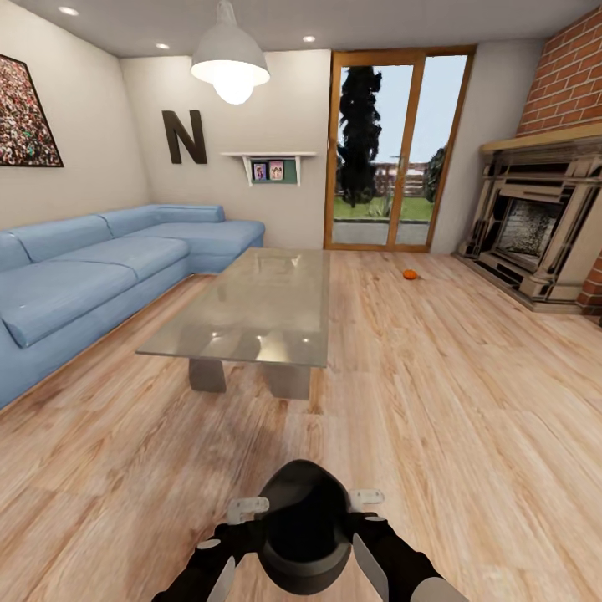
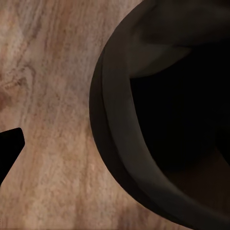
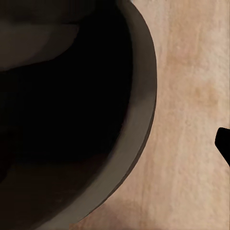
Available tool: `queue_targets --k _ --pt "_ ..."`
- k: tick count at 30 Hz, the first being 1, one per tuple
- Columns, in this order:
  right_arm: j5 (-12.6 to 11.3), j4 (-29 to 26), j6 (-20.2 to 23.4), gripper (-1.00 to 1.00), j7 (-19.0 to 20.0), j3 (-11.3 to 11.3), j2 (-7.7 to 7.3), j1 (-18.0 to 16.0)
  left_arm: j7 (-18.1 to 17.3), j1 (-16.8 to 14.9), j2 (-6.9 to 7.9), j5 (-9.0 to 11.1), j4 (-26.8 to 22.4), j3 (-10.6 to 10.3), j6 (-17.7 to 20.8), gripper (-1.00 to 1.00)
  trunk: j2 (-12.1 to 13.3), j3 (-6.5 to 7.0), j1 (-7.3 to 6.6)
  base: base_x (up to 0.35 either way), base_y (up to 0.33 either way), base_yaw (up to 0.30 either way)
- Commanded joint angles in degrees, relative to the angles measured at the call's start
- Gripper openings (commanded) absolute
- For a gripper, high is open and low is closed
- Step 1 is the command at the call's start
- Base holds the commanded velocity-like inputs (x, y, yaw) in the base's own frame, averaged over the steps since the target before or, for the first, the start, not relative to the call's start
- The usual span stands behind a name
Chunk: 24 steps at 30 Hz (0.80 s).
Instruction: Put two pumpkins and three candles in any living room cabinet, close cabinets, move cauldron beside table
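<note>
Cauldron (image 1: 303,527) first: it sits at the bottom centre of the head view, a round black pot held up between the two arms, with the wide glass-topped table (image 1: 251,309) directly beyond it toward the middle of the frame. That is the relation the coming move turns on, as I judge it: the table lies straight ahead of the pot, with a stretch of bare wooden floor (image 1: 468,401) between them, so carrying it forward would bring it alongside the near edge.

Left of the table, the blue sofa (image 1: 92,276) runs along the wall; at the right edge stands the fireplace (image 1: 535,230) under brick.

Both arms flank the pot evenly, neither nearer than the other. The left gripper (image 1: 244,508) is at the pot's left flank and the right gripper (image 1: 368,500) at its right flank, pale fingers against the rim on each side. In the left wrist view the thick rim (image 2: 115,158) curves close beside the camera over floorboards, and the right wrist view shows the same from the other side (image 3: 143,110). Whether each pair of jaws is pinched on the rim or merely pressed against the wall, I cannot tell.

Smallest, a pumpkin (image 1: 410,274) lies on the floor at upper right of centre, near the glass doors and well apart from the pot.
</note>
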Motion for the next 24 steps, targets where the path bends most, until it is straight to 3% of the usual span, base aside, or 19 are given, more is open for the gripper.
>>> queue_targets --k 1,24 --pt "-0.58 -0.11 0.29 1.00 -0.49 0.49 -0.05 -0.02 0.38 0.00 0.04 0.59 -0.11 -0.25 0.31 1.00 -0.02 -0.06 -0.01 0.090 0.001 0.000" --pt "-0.58 -0.08 0.29 1.00 -0.57 0.49 -0.05 -0.02 0.38 0.02 0.04 0.51 -0.11 -0.24 0.29 1.00 -0.02 -0.06 -0.01 0.044 -0.006 0.000"
